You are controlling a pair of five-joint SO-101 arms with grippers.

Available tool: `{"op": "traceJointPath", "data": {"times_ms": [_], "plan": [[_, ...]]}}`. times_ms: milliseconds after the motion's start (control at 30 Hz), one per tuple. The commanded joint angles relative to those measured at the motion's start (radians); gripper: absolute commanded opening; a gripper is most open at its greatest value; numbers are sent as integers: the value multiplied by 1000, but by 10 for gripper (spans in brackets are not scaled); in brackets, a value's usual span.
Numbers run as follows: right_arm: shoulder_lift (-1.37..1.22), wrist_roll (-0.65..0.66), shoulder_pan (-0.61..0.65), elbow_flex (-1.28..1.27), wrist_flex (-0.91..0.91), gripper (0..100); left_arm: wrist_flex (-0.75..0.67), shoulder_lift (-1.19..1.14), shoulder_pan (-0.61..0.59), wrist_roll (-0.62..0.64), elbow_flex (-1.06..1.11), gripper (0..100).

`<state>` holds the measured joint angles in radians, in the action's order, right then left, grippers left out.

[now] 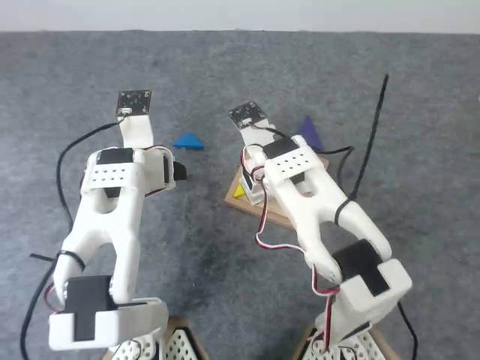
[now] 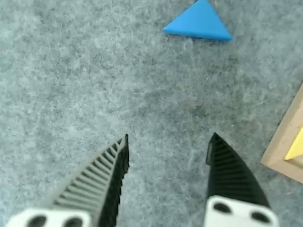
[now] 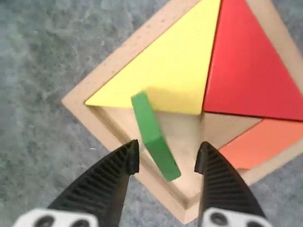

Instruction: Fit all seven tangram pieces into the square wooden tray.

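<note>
Two pincers spread wide. Right gripper (image 3: 169, 143) over square wooden tray (image 3: 73, 101); green piece (image 3: 154, 137) tilted on edge inside, between jaws, beside yellow triangle (image 3: 170, 71), red triangle (image 3: 246, 61). Left gripper (image 2: 169, 136) over carpet (image 2: 71, 71), blue triangle (image 2: 199, 23) near.

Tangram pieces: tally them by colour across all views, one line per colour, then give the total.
Yellow piece: 1
Red piece: 1
Orange piece: 1
Green piece: 1
Blue piece: 1
Purple piece: 1
Total: 6
</note>
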<state>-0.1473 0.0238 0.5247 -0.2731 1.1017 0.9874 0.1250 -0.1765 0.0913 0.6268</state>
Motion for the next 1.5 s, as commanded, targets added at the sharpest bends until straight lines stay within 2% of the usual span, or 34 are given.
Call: {"op": "traceJointPath", "data": {"times_ms": [0, 300, 400, 700, 933, 1167, 1467], "plan": [[97, -5, -10, 57, 7, 202, -15, 20, 0, 5, -5, 265], [73, -2, -88, 52, -68, 202, -14, 20, 0, 5, -5, 265], [13, -2, -77, 57, -93, 202, -14, 20, 2, 3, -5, 265], [-18, -41, 68, 52, -107, 202, -15, 20, 2, 3, -5, 265], [-50, -52, 64, 48, -111, 202, -15, 20, 2, 3, -5, 265], [-96, -48, -1, 52, -70, 202, -17, 20, 3, 3, 4, 265], [8, -18, 39, 21, -18, 202, -35, 20, 3, 3, 8, 264]]}}
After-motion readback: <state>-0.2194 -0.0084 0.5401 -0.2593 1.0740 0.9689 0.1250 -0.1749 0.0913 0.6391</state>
